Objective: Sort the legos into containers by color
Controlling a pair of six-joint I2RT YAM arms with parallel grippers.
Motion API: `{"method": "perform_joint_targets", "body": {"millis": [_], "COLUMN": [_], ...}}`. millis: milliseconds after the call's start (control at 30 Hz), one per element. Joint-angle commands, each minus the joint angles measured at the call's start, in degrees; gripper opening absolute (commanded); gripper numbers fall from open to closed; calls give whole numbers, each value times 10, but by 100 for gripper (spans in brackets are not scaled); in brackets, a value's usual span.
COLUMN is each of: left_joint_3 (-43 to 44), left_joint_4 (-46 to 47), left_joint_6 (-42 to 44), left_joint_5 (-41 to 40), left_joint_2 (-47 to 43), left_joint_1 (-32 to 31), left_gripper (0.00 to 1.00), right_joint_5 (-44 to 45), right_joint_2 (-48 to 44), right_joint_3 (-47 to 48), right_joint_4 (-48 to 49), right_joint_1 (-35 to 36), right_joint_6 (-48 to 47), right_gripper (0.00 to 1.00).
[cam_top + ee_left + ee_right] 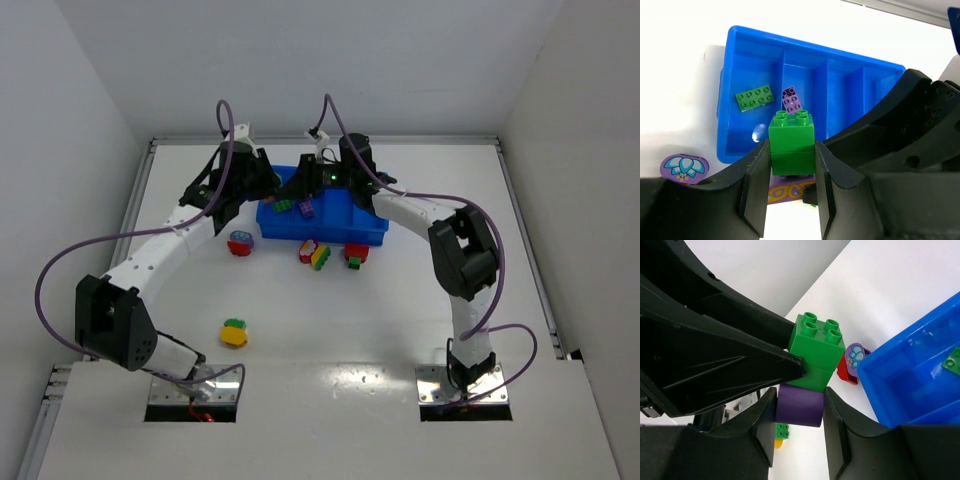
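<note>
Both arms arched, end effectors around lego

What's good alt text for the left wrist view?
Left end effector shut on a green lego stacked on a purple piece, held near the blue tray. A flat green brick lies in the view's leftmost compartment, a purple brick in the next.

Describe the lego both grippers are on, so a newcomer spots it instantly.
Find the blue tray and look by its left end. A stack hangs there: green brick in the left gripper, purple base in the right gripper. Nothing else is held aloft.
</note>
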Motion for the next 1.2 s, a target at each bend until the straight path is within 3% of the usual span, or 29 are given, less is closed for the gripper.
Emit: {"method": "perform_joint_targets", "body": {"millis": [0,67,733,833,967,1167], "left_joint_3": [0,0,104,103,90,79], "left_joint_4": [22,22,78,78,78,78], "left_joint_6": [-1,-7,32,44,49,55], "left_joint_5": [13,-2,-93,-88,-88,-57], "left_joint_2": [-13,-13,39,32,20,13], "left_joint_1": [-9,-9,82,82,82,82], "left_gripper": [0,0,0,0,0,0], "right_joint_5": [1,6,25,95,260,354], "right_joint_2": [1,1,-70,-76,-50,15], "right_joint_3": [23,23,-86,-86,-20,67], "right_joint_4": [49,49,16,-36,-113,-168], "right_joint_1": [4,4,-8,-13,-18,-8], "right_joint_6": [2,2,-59,-109,-169,-256], "right_gripper": [6,0,0,0,0,0]}}
